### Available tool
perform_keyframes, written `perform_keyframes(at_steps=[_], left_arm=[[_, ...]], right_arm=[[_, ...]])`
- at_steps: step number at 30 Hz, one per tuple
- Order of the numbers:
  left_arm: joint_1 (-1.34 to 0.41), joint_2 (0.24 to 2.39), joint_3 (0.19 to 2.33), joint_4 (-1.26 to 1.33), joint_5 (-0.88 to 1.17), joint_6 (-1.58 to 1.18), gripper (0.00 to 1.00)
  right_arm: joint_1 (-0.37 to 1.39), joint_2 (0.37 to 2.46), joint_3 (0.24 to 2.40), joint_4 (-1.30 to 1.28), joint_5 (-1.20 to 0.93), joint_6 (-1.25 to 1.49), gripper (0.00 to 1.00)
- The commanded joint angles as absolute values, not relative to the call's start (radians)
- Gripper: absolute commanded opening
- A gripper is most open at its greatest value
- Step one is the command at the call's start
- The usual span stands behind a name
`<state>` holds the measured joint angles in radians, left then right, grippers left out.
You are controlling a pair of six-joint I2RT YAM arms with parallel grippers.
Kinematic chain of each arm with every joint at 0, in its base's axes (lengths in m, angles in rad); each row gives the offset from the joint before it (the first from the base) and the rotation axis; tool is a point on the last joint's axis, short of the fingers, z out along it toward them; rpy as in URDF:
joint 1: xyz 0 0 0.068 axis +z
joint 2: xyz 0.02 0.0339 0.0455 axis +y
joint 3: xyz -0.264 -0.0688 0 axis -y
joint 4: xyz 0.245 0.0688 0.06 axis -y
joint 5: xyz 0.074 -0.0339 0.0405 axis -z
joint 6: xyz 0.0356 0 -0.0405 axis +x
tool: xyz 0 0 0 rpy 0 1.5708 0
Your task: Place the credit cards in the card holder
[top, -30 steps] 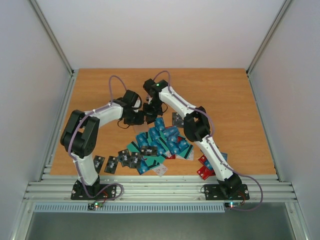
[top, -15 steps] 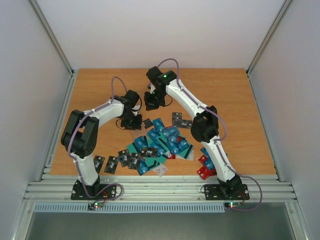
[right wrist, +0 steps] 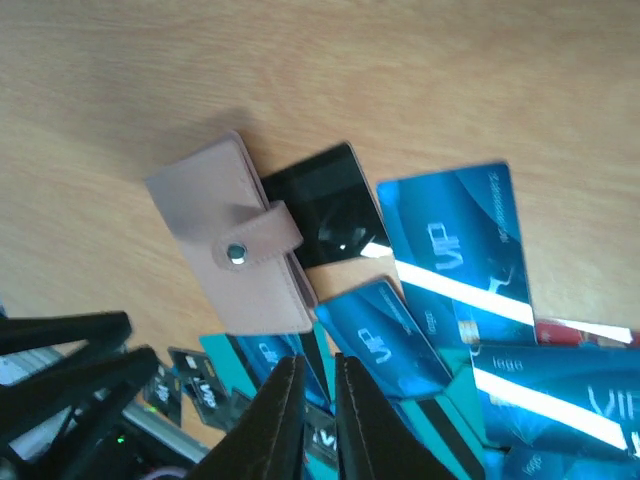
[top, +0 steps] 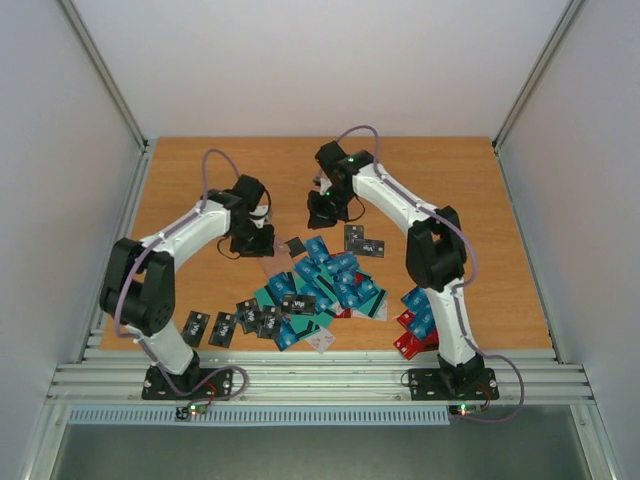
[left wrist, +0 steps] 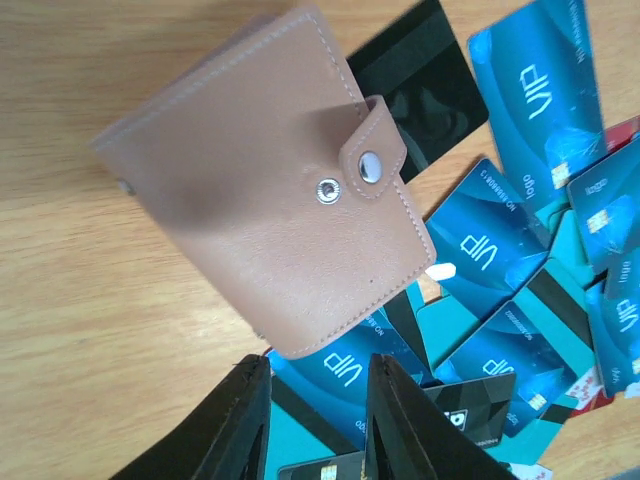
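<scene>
Dozens of cards (top: 325, 285) lie loose on the table (top: 460, 180), the brown card holder (left wrist: 260, 190) sits unsnapped at the heap's edge, left claw (left wrist: 318, 365) slightly spread and empty, right claw (right wrist: 318, 362) pressed together on nothing, so I'd say the filling has hardly started.

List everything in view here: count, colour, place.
card holder: one, pinkish-brown, on the table at the pile's far-left edge.
credit cards: many, mostly blue and teal, piled mid-table.
black cards: several, near-left of the pile.
red cards: a few, by the right arm's base.
table: one, orange-brown wood.
left fingers: two, black, apart, holding nothing.
right fingers: two, black, nearly together, holding nothing.
</scene>
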<state>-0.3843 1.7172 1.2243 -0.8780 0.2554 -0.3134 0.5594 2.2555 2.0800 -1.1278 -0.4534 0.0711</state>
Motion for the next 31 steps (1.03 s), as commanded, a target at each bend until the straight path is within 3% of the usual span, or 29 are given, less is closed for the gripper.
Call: perform_keyframes(at_steps=[1, 4, 7, 8, 10, 14, 18, 31], left_arm=[[-0.335, 1.614, 1.216, -0.892, 0.267, -0.317, 0.3], [-0.301, 1.56, 1.257, -0.904, 0.256, -0.296, 0.31], [-0.256, 1.507, 1.301, -0.903, 0.249, -0.263, 0.36], [-0.241, 1.49, 1.312, -0.894, 0.249, -0.256, 0.43], [-0.212, 1.454, 1.33, -0.873, 0.238, -0.23, 0.63], [-0.179, 1.409, 1.35, -0.834, 0.157, -0.161, 0.98], [-0.163, 1.383, 1.354, -0.799, -0.024, -0.125, 0.99], [-0.14, 1.186, 1.176, -0.625, -0.043, -0.178, 0.99]], right_arm=[[0.506, 2.025, 1.876, -0.915, -0.549, 0.019, 0.15], [0.458, 1.87, 1.779, -0.841, -0.549, -0.034, 0.31], [0.407, 1.721, 1.741, -0.836, -0.485, -0.088, 0.56], [0.391, 1.673, 1.728, -0.831, -0.452, -0.109, 0.64], [0.362, 1.587, 1.7, -0.812, -0.372, -0.131, 0.95], [0.354, 1.489, 1.661, -0.734, -0.157, -0.132, 0.99], [0.354, 1.455, 1.672, -0.705, -0.115, -0.205, 0.98], [0.353, 1.396, 1.658, -0.775, -0.122, -0.243, 0.99]])
